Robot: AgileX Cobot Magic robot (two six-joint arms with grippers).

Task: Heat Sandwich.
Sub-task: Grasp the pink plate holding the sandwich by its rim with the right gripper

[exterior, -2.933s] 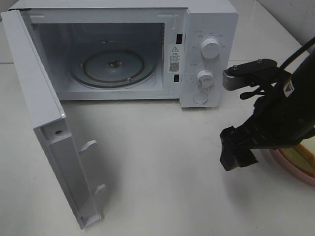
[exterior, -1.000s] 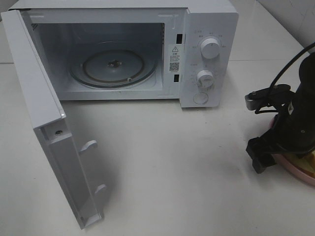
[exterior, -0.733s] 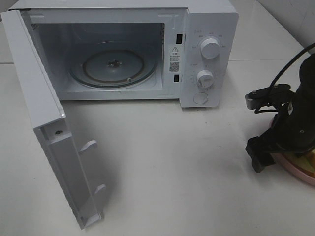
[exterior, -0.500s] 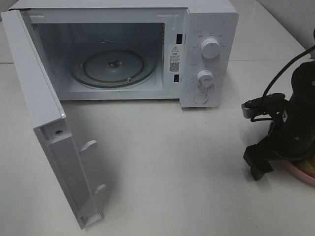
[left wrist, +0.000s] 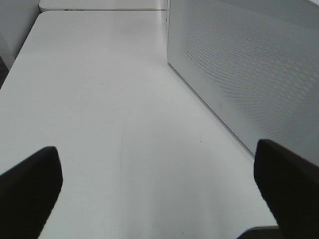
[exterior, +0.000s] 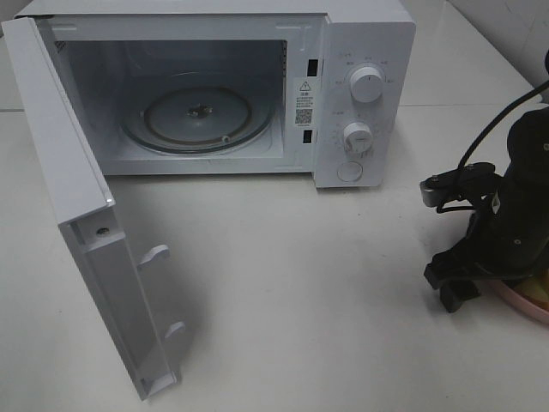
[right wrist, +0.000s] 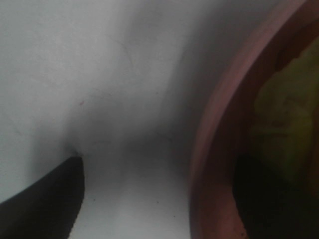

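Right claw (right wrist: 159,189) is spread, astride the plate (right wrist: 212,149) rim, nothing gripped. Sandwich (right wrist: 284,114) sits on that plate; looks light, soft, crushable. Don't pinch bread: take the stiff rim, keep it level.

At the right edge of the frame the right arm (exterior: 517,215) is a bulky matte-black body with a small white label (exterior: 496,199), a thin black cable (exterior: 485,124) looping off it and a grey-ended bracket (exterior: 453,183) dotted with small screws. The left tool (left wrist: 159,194) shows two blunt, rounded black fingers (left wrist: 30,191).
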